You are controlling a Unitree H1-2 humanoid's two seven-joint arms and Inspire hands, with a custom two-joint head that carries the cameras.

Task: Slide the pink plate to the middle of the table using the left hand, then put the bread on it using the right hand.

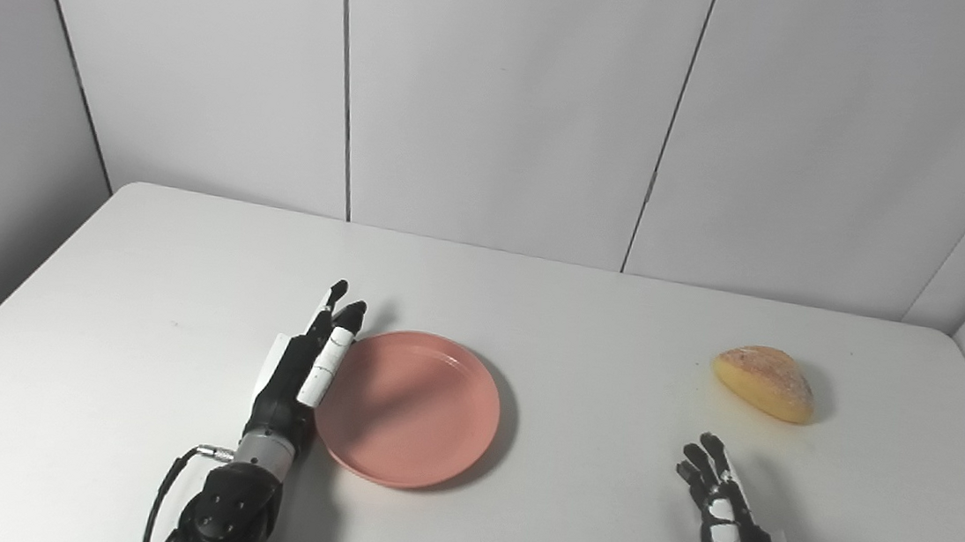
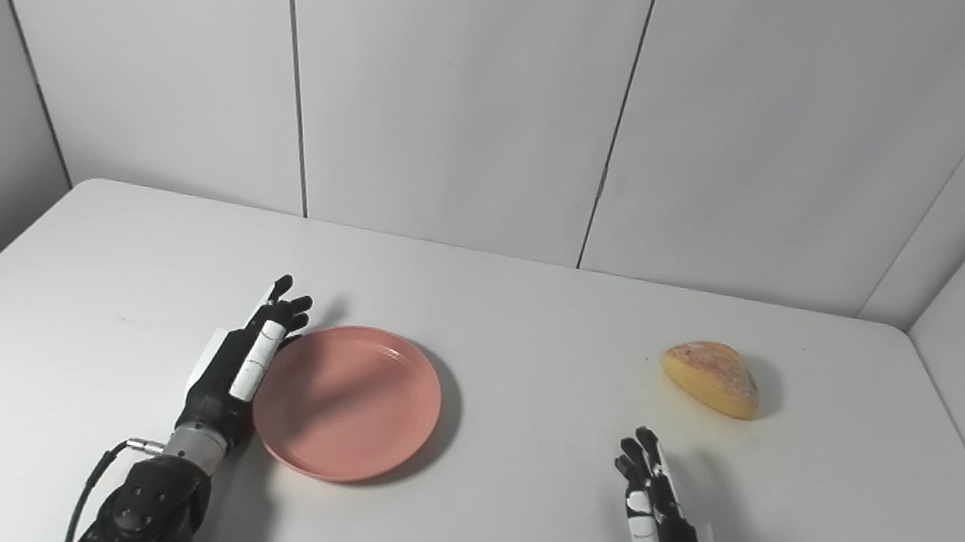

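Our left hand (image 1: 305, 369) stands on its side, fingers extended, holding nothing, its palm against the near-left rim of the pink plate (image 1: 411, 410). We judge the plate roughly mid-table, so the slide looks nearly done. Our right hand (image 1: 721, 502) is open and empty; the bread (image 1: 762, 382) sits untouched beyond it.

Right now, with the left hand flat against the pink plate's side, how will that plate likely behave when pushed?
The plate looks rigid and shallow, so it should slide flat on the smooth white table rather than tip. Its round rim meets the left hand at one side only, so it may turn or slip off the fingers. It looks like light plastic, likely easy to push.
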